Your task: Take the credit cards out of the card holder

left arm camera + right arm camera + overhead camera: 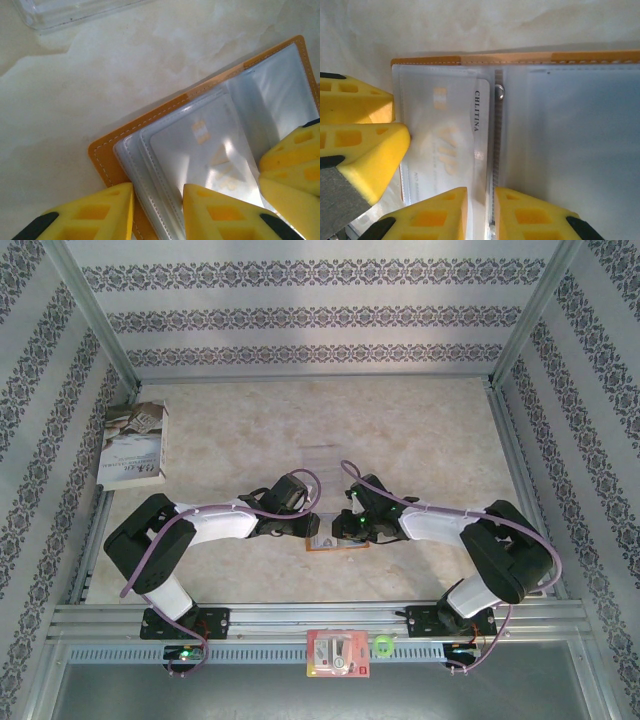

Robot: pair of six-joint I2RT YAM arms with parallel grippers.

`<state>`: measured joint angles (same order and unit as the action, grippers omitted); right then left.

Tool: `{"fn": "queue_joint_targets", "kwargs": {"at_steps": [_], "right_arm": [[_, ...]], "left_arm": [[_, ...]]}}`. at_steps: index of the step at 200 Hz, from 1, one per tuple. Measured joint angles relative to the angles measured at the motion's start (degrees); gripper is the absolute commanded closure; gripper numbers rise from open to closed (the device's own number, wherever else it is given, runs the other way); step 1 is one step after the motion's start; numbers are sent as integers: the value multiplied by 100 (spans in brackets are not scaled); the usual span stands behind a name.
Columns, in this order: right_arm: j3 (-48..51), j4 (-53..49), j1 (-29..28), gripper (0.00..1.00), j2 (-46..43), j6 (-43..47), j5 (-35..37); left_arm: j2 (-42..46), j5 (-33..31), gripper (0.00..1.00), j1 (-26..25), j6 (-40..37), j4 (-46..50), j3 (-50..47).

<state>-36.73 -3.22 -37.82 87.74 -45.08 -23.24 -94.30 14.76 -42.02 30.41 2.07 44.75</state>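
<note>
The card holder (335, 543) lies open on the table between my two arms, its orange cover (105, 150) under clear pockets. A pale credit card (455, 140) marked "VIP" sits in the left pocket, its right edge poking out toward the spine. My left gripper (157, 192) is partly open at the card holder, its jaws astride the stack of pocket edges and cover. My right gripper (480, 192) stands slightly open, its jaws straddling the card's free edge and the spine seam. My left gripper's fingers (360, 130) show at the left of the right wrist view.
A clear plastic tray (330, 465) lies just beyond the card holder, also visible as the tray (75, 12). A book (135, 445) rests at the far left. A red-and-white packet (340, 655) and a green ring (383, 645) sit on the near rail.
</note>
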Motion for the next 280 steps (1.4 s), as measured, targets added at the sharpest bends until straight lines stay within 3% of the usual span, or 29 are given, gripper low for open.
{"fn": "queue_joint_targets", "kwargs": {"at_steps": [45, 82, 189, 204, 220, 235, 280], "right_arm": [[7, 223, 136, 78, 186, -114, -199], [44, 389, 173, 100, 267, -260, -337], [553, 216, 291, 100, -564, -413, 299], [553, 103, 308, 100, -651, -402, 385], [551, -22, 319, 79, -662, -361, 437], [546, -175, 319, 68, -671, -254, 479], [470, -535, 319, 66, -1064, -98, 675]], "left_arm": [[0, 0, 69, 0, 0, 0, -2], [-2, -4, 70, 2, 0, -7, -2], [-7, 2, 70, 0, 0, -92, -42], [-11, 4, 65, 2, 0, -107, -50], [-17, 0, 60, 2, -15, -105, -50], [-13, -11, 56, 2, -31, -98, -50], [693, -299, 60, 13, -184, 308, -46]]}}
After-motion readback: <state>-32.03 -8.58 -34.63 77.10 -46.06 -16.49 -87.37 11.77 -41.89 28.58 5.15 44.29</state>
